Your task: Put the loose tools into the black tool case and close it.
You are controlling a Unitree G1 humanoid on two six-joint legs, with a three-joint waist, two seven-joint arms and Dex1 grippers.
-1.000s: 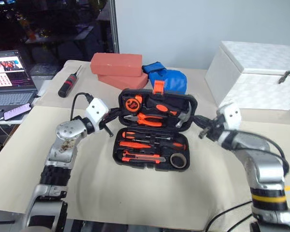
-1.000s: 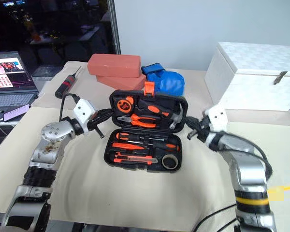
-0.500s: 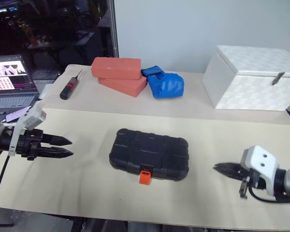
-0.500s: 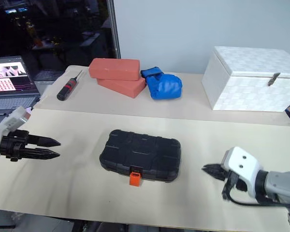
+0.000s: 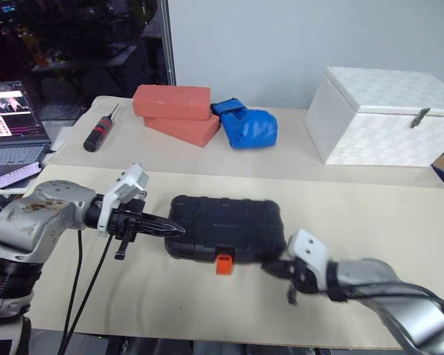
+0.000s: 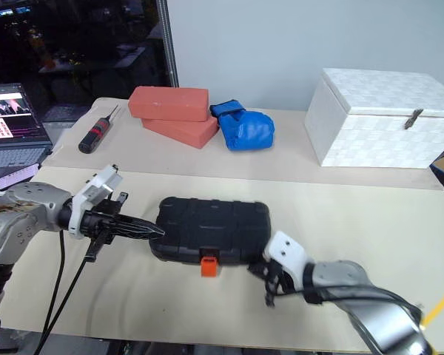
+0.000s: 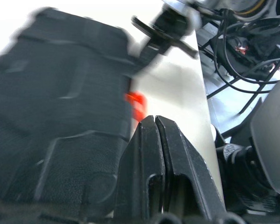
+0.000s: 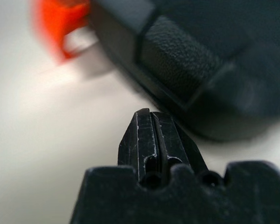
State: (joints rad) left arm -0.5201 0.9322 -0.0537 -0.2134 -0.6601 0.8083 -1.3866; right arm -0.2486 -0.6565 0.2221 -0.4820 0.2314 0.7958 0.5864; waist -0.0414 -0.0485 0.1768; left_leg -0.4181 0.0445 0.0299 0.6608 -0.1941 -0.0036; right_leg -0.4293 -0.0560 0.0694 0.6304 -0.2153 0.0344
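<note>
No readable text showing anywhere (laptop screen (image 5: 11, 111), far beyond left gripper (image 5: 176, 228), displaying illegible thumbnails).

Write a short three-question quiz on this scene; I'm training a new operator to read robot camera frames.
1. True or false: the black tool case is closed.
2. What colour is its latch?
3. The left end effector is: A) open, B) shut, C) holding a screwdriver.

Key: 1 true. 2 orange. 3 B.
</note>
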